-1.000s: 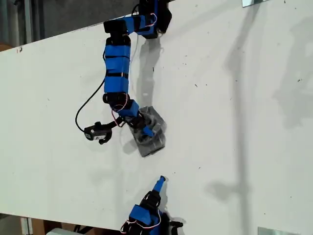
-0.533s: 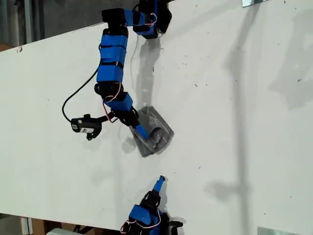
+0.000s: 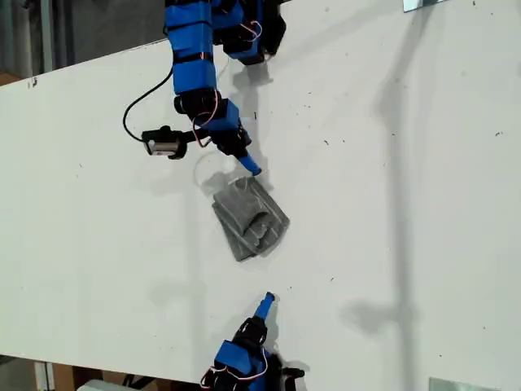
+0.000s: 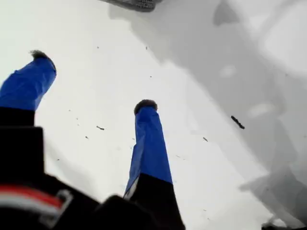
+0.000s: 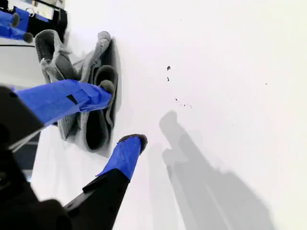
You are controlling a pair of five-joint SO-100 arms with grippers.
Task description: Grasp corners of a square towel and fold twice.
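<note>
- Towel (image 3: 251, 218): you will find it near the middle of the table (image 3: 407, 204), lying flat as a small, lumpy grey bundle that is already folded over on itself. No single corner can be picked out in any view.
- Towel, long axis: in the exterior view it appears to run down the picture, leaning a little toward the exterior view's right.
- My second gripper (image 3: 248, 165): it hangs just beside the towel's upper edge in the exterior view, apart from the cloth. In the second wrist view its tips (image 5: 122, 114) stand moderately spread with nothing between them, and the folds of the towel (image 5: 98, 57) lie right ahead.
- My first gripper (image 3: 267, 301): it sits low in the exterior view, well below the towel with bare table between. In the first wrist view its tips (image 4: 93, 79) stand wide apart and empty, and only a sliver of towel (image 4: 134, 4) shows far ahead.
- Key relation: the towel lies between the two grippers, much nearer my second gripper.
- Judgement: the folds look done or nearly so. If you want the bundle tidied, my second gripper is the shorter reach, and the loose outer flaps could catch on a tip.
</note>
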